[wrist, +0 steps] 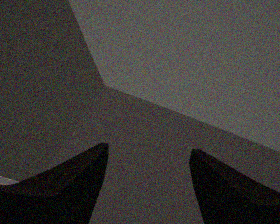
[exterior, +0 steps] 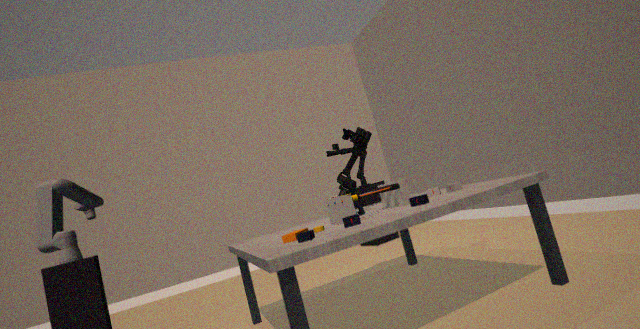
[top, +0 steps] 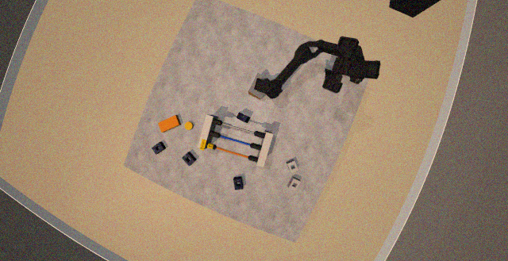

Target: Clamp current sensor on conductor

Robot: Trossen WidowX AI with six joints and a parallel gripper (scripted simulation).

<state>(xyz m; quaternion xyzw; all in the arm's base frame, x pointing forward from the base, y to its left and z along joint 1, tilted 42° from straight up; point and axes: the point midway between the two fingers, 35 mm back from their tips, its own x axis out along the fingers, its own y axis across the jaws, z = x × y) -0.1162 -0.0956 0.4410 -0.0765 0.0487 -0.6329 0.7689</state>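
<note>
Grey table (top: 222, 55) on the tan floor (top: 99, 55), arm (top: 302, 60) reaching out from its base near the middle twd the table's right edge. Gripper (top: 265, 87) hangs over the table, well apart from the wire rack (top: 206, 131). Wrist cam: both fingers dark and spread, only grey surface betw them, so the jaws are released, gripping nothing. A tan-brown corner (top: 253, 93) pokes out right under the arm's base in the top view; can't tell what it is.

Rack holds three wires side by side: grey one (top: 238, 128), blue one (top: 235, 140), orange one (top: 232, 152). Yellow tag (top: 203, 145) sits at the orange wire's end, on the rack's left post; lettering too small to read.

Sensor? Four small dark clamps on the table: one just beside the rack (top: 243, 116) on the arm's side, two (top: 159, 147) (top: 189, 158) off the tag end, one (top: 238, 182) past the orange wire. Too small to say which stands open. None on a wire.

Two white clamps (top: 292, 165) sit near the rack's other end. Orange block (top: 169, 123) and yellow disc (top: 189, 125) lie just beside each other, near the rack.
</note>
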